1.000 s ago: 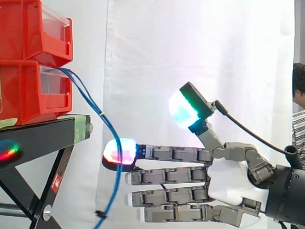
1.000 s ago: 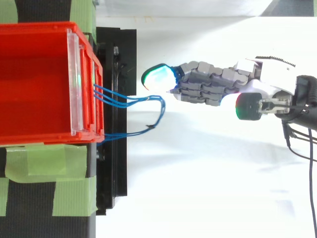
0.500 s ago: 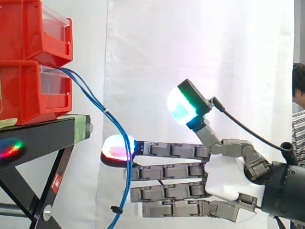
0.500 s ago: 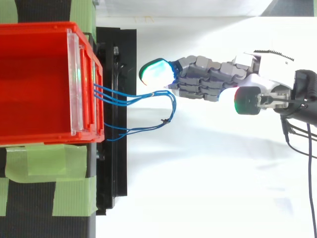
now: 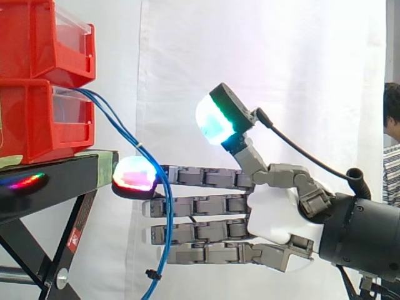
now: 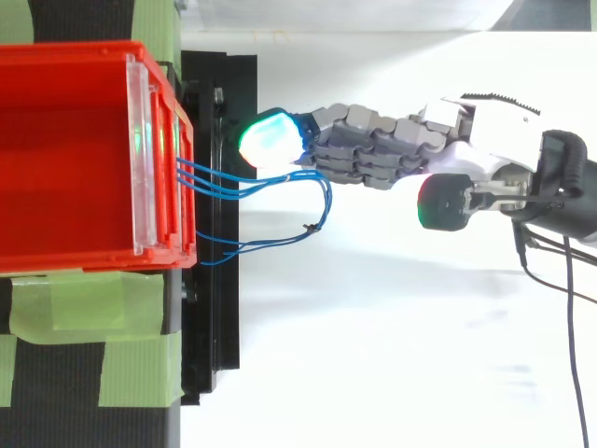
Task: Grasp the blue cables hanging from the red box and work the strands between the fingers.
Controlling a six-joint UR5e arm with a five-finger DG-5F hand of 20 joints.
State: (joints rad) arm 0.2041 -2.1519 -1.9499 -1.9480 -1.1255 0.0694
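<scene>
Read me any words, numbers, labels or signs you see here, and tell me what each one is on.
Red sticker on a leg of the black stand: it carries white print, too small to read.
Red bins, blue cables, hand: no text to be seen.
Nothing else legible.

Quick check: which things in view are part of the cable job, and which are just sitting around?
Job: blue cables, the lower red bin they hang from, the hand.
Just around: upper red bin, black stand, green tape, white curtain, a person.
</scene>
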